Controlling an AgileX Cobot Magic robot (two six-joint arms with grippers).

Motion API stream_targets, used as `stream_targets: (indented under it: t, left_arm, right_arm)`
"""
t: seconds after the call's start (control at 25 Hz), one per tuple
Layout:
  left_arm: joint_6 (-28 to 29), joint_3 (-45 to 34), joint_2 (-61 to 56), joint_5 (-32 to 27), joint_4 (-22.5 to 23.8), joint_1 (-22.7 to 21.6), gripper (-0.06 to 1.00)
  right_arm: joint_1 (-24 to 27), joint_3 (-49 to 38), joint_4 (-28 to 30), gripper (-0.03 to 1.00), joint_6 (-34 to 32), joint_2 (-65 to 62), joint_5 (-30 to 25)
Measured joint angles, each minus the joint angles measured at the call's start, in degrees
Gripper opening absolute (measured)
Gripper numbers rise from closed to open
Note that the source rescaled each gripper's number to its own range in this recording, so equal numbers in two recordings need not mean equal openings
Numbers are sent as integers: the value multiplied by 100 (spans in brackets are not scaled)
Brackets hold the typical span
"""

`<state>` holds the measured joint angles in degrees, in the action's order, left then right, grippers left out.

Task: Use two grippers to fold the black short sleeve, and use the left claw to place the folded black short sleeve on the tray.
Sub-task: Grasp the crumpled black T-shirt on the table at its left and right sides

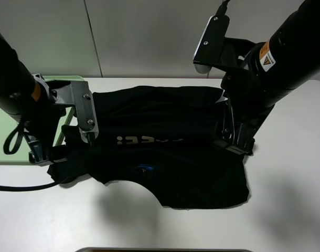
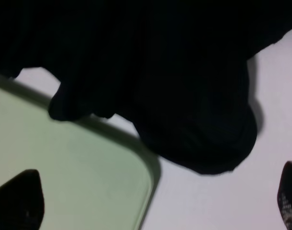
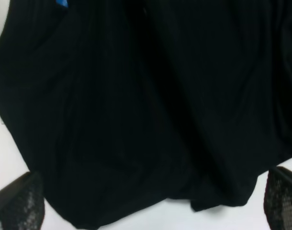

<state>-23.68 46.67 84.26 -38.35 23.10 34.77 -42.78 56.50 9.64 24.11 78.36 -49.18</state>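
The black short sleeve (image 1: 176, 168) lies partly folded and rumpled on the white table, with whitish lettering (image 1: 149, 140) and a small blue mark (image 1: 145, 168) showing. The mint-green tray (image 1: 2, 142) sits at the left edge, mostly under my left arm. My left gripper (image 1: 43, 152) is open over the shirt's left sleeve, beside the tray corner; in the left wrist view (image 2: 154, 203) its fingers are spread, the shirt (image 2: 184, 96) and the tray (image 2: 79, 167) are below. My right gripper (image 1: 234, 140) is open at the shirt's right edge; in the right wrist view (image 3: 151, 201) the shirt (image 3: 136, 105) fills the frame.
A black cable (image 1: 18, 187) loops from the left arm onto the table. A grey wall runs behind the table's far edge. White table (image 1: 286, 210) shows to the right of and in front of the shirt. A dark edge (image 1: 165, 250) lies at the bottom.
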Motion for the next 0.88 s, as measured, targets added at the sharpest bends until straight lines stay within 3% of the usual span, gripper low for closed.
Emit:
stream_targets:
  t: [0.44, 0.88]
  left_arm:
    - [-347, 1028, 1179, 191, -53, -388, 96]
    - [-1477, 1265, 1692, 448, -785, -920, 93]
  right_arm:
    - [0, 0, 453, 100, 429, 0, 382]
    - [0, -5, 350, 100, 528, 305, 553]
